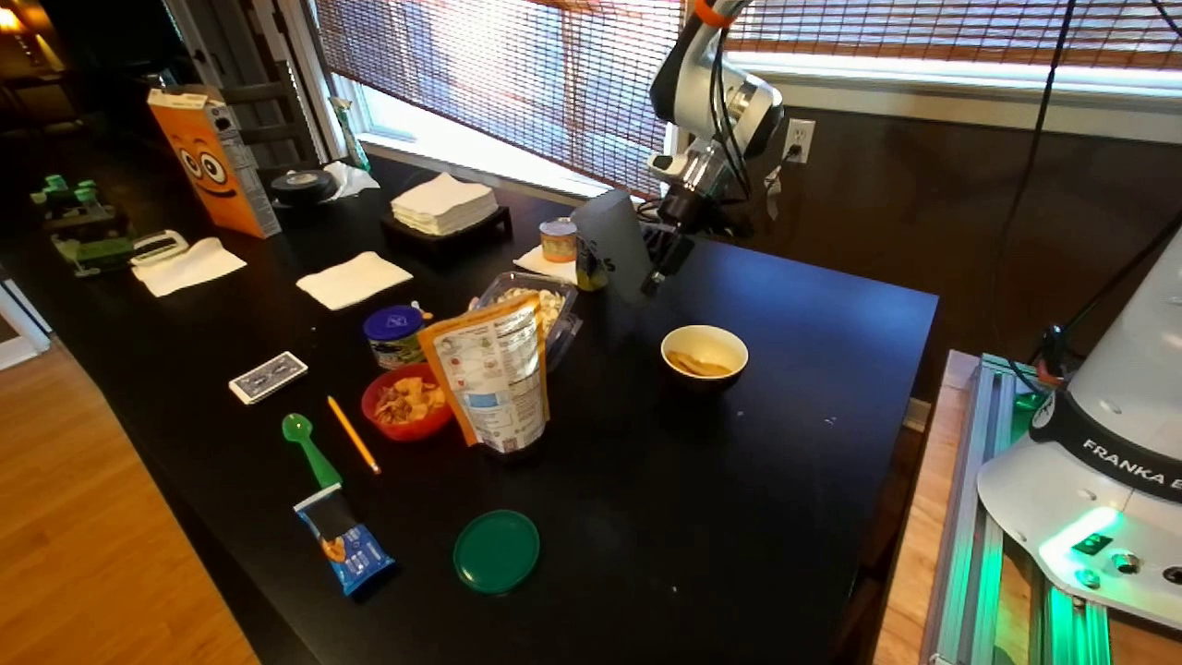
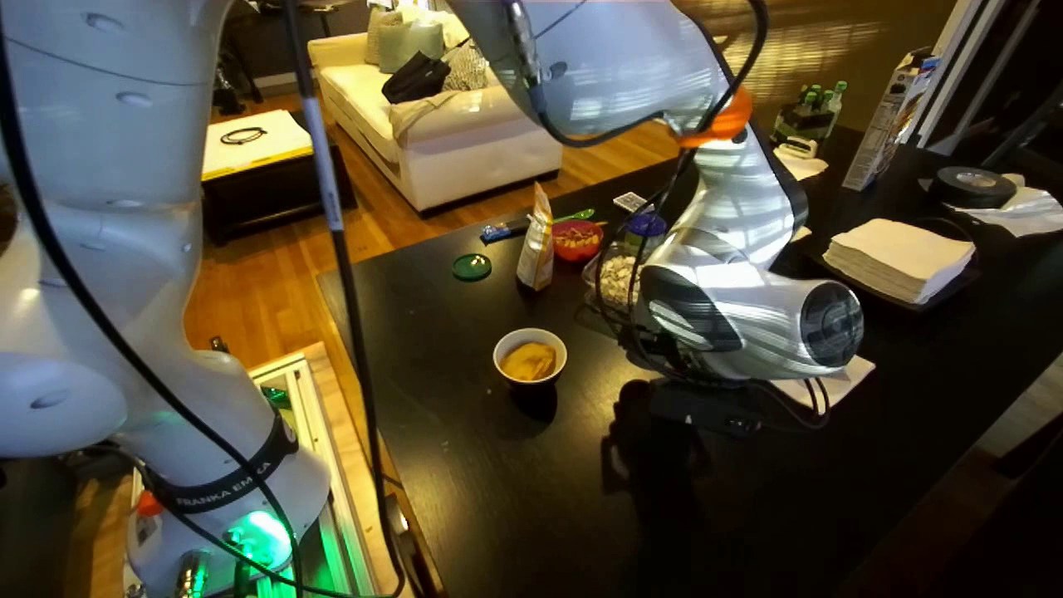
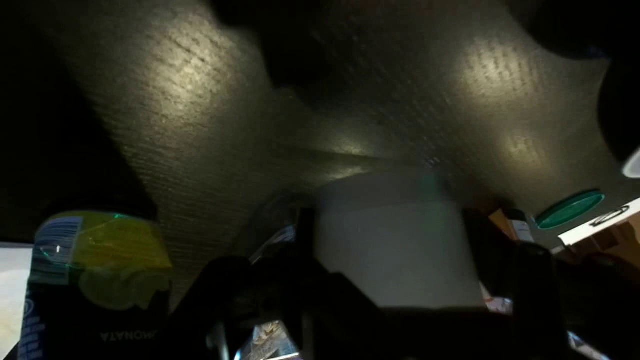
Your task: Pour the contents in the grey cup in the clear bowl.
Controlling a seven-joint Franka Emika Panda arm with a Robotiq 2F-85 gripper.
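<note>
The grey cup point(image 1: 611, 238) is tilted, its top leaning left in an exterior view. In the wrist view the cup point(image 3: 397, 260) fills the space between my fingers. My gripper point(image 1: 656, 263) is shut on its sides; both fingers point(image 3: 388, 217) sit against it. Whether the cup touches the table is hard to tell, and its contents do not show. The see-through container with pale pieces point(image 1: 563, 338), taken as the clear bowl, stands behind the pouch; it also shows in an exterior view point(image 2: 593, 271), partly behind my arm. The arm hides the cup there.
A cream-lined dark bowl point(image 1: 737, 344) with chips stands near the gripper. A pouch point(image 1: 489, 379) stands before the clear container, beside a red bowl point(image 1: 397, 432) and blue-lidded tub point(image 1: 394, 325). A yellow-labelled can point(image 3: 115, 245) is close beside the cup. Napkins point(image 1: 445, 205) lie farther back.
</note>
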